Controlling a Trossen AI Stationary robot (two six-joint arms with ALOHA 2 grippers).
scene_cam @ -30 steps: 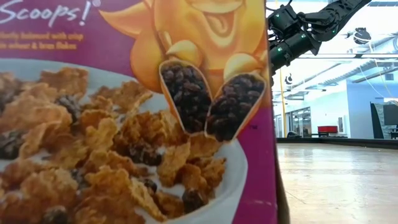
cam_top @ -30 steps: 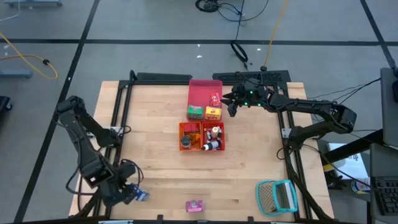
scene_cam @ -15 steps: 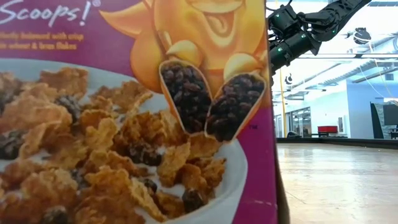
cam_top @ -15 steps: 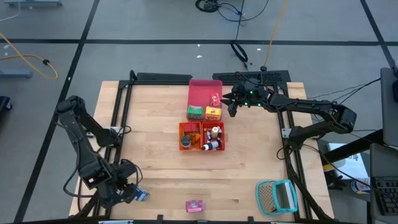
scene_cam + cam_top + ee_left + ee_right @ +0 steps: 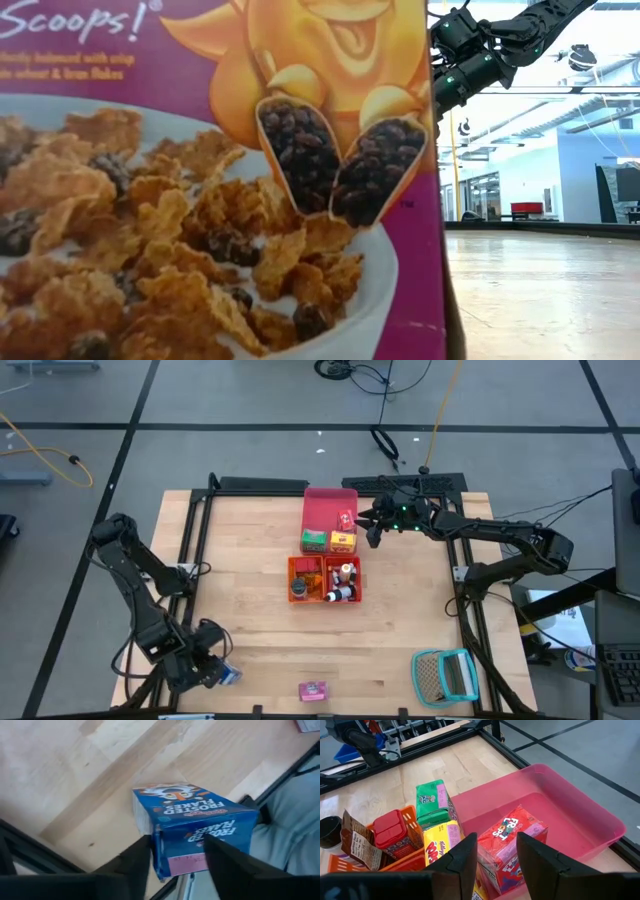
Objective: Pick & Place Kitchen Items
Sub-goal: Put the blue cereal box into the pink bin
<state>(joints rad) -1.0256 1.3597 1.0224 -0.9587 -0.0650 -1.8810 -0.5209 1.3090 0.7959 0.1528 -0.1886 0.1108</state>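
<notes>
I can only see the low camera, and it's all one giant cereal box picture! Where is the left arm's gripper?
Observer: From above, the left gripper is at the table's front left corner, at a blue cereal box.
Operator: And the arm I see up high?
Observer: That's the right gripper, over the right edge of the pink tray. A red box sits in that tray.
Operator: Are there more trays?
Observer: Yes, an orange tray sits right next to the pink one, with small bottles in it.
</notes>
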